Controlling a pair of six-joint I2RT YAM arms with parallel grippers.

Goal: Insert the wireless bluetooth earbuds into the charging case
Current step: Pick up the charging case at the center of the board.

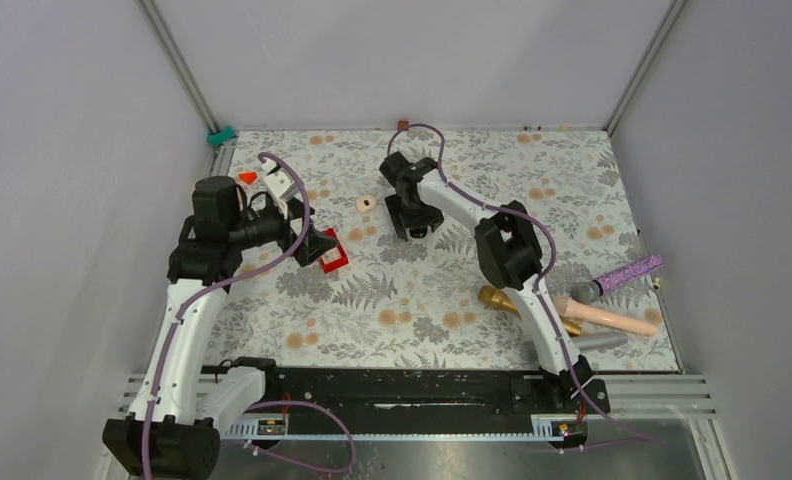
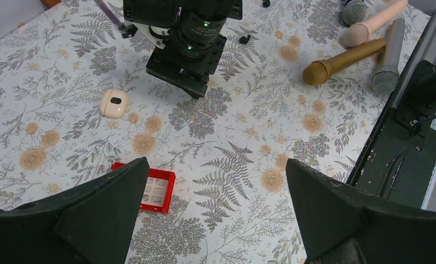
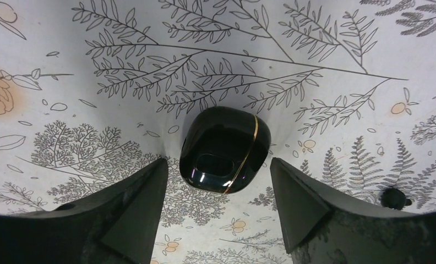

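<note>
A glossy black charging case [image 3: 225, 148] with a gold seam lies shut on the floral cloth. My right gripper [image 3: 217, 163] is open and low over it, with one finger on each side of its near end and apart from it. In the top view the right gripper [image 1: 414, 226] hides part of the case. One tiny black earbud [image 3: 392, 198] lies just right of the right finger. The left wrist view shows two black earbuds [image 2: 244, 39] [image 2: 266, 3] beyond the right arm. My left gripper [image 2: 216, 184] [image 1: 324, 245] is open and empty above the cloth.
A small red box [image 2: 156, 190] [image 1: 334, 262] with a white grid lies by my left finger. A pale cream shut case [image 2: 114, 103] [image 1: 365, 203] lies left of the right gripper. Several microphones [image 1: 592, 310] lie at the right edge. An orange-red triangular bit [image 1: 248, 177] lies far left.
</note>
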